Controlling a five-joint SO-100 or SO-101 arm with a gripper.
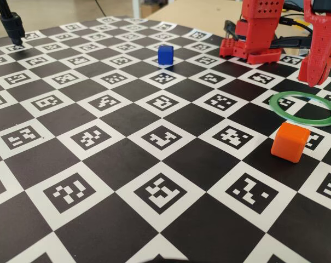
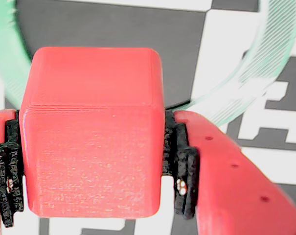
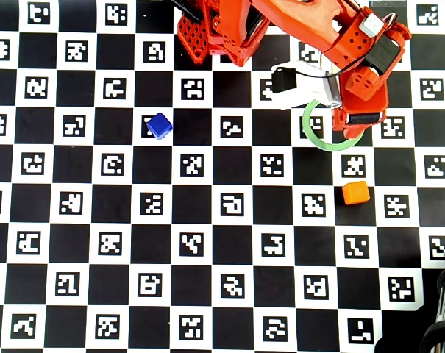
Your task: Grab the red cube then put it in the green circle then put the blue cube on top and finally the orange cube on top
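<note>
Filling my wrist view, closest of all, is the small matte red cube with rounded edges (image 2: 91, 132), clamped between my two red plastic fingers (image 2: 236, 181), whose black pads press its left and right faces. My two-finger gripper (image 2: 91, 161) is therefore closed around that cube. Behind it, blurred arcs of the thin flat green ring with white edging (image 2: 245, 73) curve across the black-and-white checkered marker board (image 2: 138, 34), so I am holding the cube above the ring, though I cannot tell whether the cube touches the board. From the overhead view, my red arm (image 3: 354, 66) reaches over the ring's upper right side, covering part of it. In the fixed view the ring lies flat at the right edge, with my gripper hanging above its far side. Just in front of the ring, apart from it, sits the small bright-orange cube (image 1: 290, 142) on the board. Well to the left and farther back rests the small deep-blue cube (image 1: 165, 55), alone on a white square.
</note>
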